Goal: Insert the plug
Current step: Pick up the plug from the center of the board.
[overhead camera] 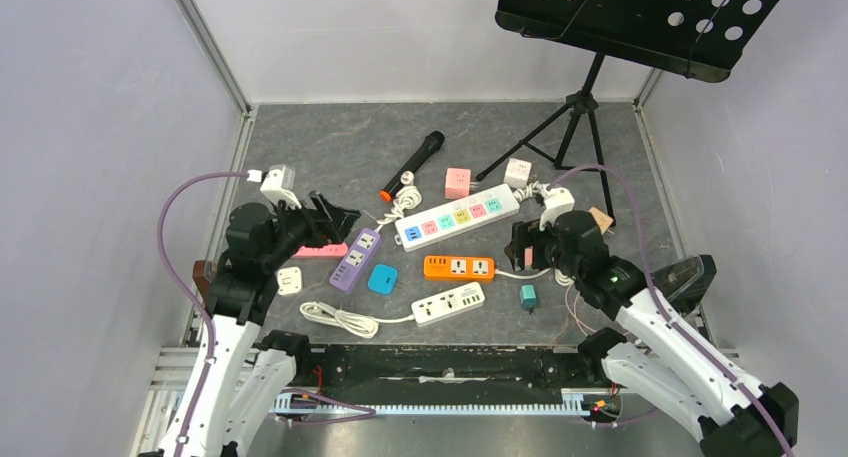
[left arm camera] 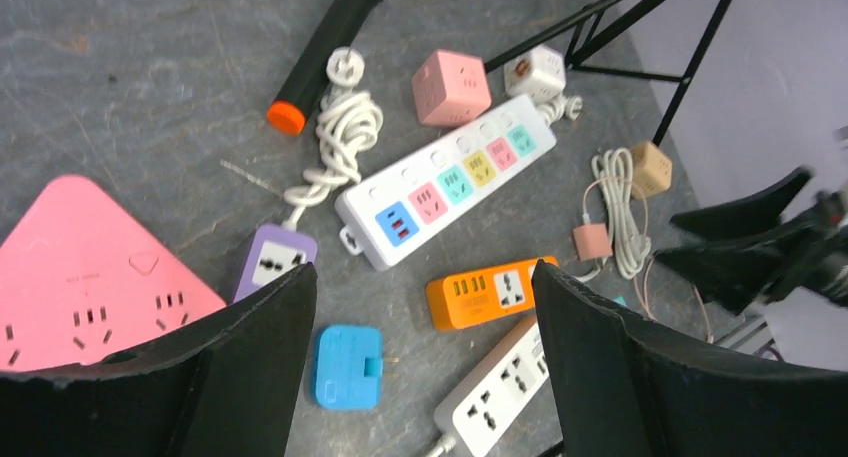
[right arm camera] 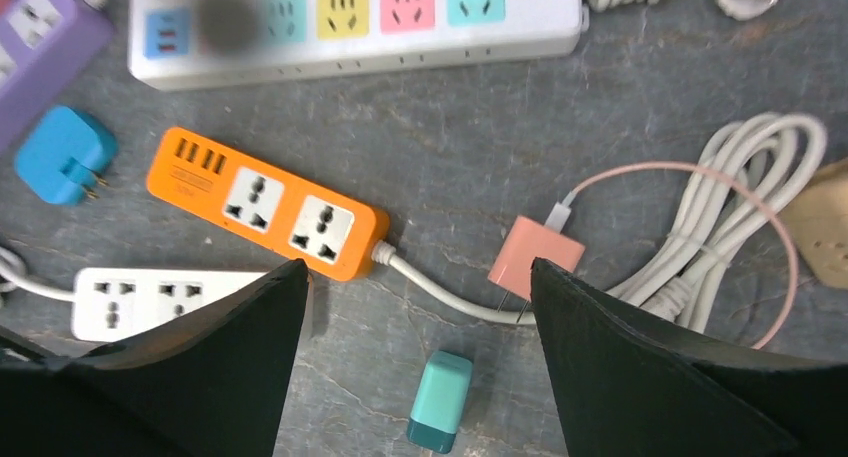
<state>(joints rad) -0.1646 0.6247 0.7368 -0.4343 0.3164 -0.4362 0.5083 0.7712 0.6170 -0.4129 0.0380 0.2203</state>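
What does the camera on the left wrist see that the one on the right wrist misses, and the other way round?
Only the left wrist view shows the pink triangular power strip, the black microphone, the pink cube and the stand legs. Only the right wrist view clearly shows the small teal plug. Both show the orange power strip, the blue plug, the pink charger and the long white strip with coloured sockets.
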